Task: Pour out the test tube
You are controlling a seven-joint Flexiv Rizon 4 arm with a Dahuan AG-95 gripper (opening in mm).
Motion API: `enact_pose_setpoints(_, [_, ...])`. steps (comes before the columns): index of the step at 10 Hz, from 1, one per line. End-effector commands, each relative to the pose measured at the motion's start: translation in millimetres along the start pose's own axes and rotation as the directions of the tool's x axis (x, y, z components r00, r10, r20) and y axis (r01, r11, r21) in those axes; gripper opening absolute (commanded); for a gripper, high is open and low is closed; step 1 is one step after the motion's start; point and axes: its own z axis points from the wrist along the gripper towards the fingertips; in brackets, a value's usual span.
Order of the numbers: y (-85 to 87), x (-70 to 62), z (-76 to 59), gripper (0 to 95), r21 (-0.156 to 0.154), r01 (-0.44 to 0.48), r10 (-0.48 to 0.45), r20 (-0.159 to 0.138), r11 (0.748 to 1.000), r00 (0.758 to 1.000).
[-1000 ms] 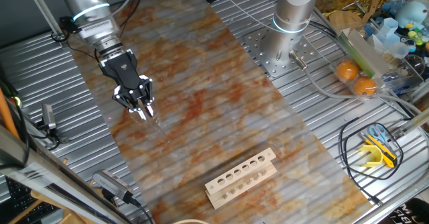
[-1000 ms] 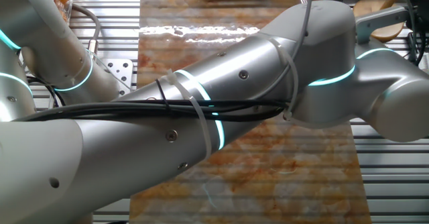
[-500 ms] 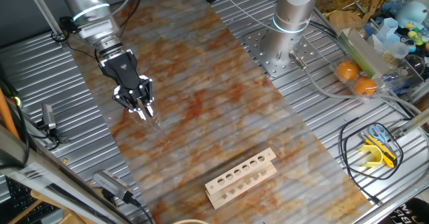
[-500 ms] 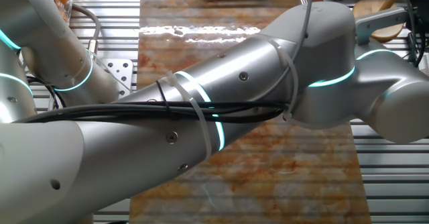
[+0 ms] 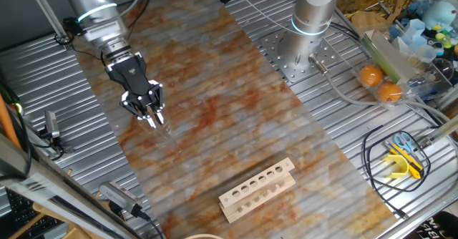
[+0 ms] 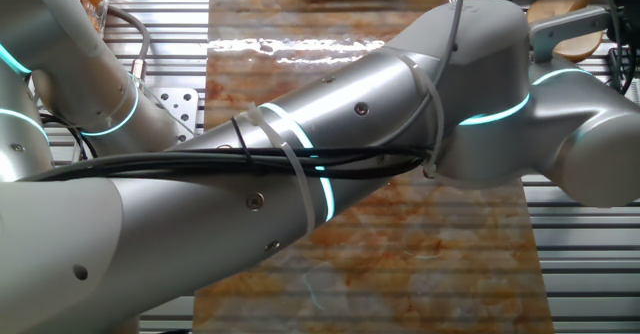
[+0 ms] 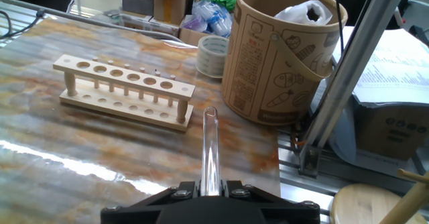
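— Glass, and thin glass at that. See the test tube (image 7: 210,147) sticking out of the claw (image 7: 210,186)? It is being pinched right at its upper end, so nearly the whole length is standing free past the fingertips.

— I am seeing it. From the hand view the jaws are looking nearly shut, closed down to the width of the tube and pressing on it from both sides.

— That is what is worrying me. A smooth round tube held by so little could be slipping or twisting once the wrist starts tipping it. If it slides out it is dropping onto the table (image 5: 236,124), and I would guess it breaks.

— And squeezing harder might crack it instead. What about where it is pouring? I am not spotting a beaker anywhere.

— Nor am I. The wooden rack (image 5: 257,189) is sitting well apart from the claw in the fixed view, and the paper bucket (image 7: 278,49) is standing beyond it in the hand view. Anything tipped out here may be going straight onto the table.

— Is anything inside the tube?

— I cannot tell; it is looking clear all the way up. In the other fixed view the arm (image 6: 330,164) is blocking everything.

— So the claw is touching only the tube?

— As far as I am seeing, yes, and hanging well above the table.
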Motion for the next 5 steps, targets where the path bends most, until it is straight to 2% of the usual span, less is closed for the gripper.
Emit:
enact_pose_setpoints(1, [-1.2, -0.1, 0.4, 0.0, -0.010, 0.000, -0.001, -0.035, 1.000, 0.999])
enact_pose_setpoints(5, [-3.6, -2.0, 0.2, 0.0, -0.036, -0.019, 0.014, -0.112, 0.999, 0.994])
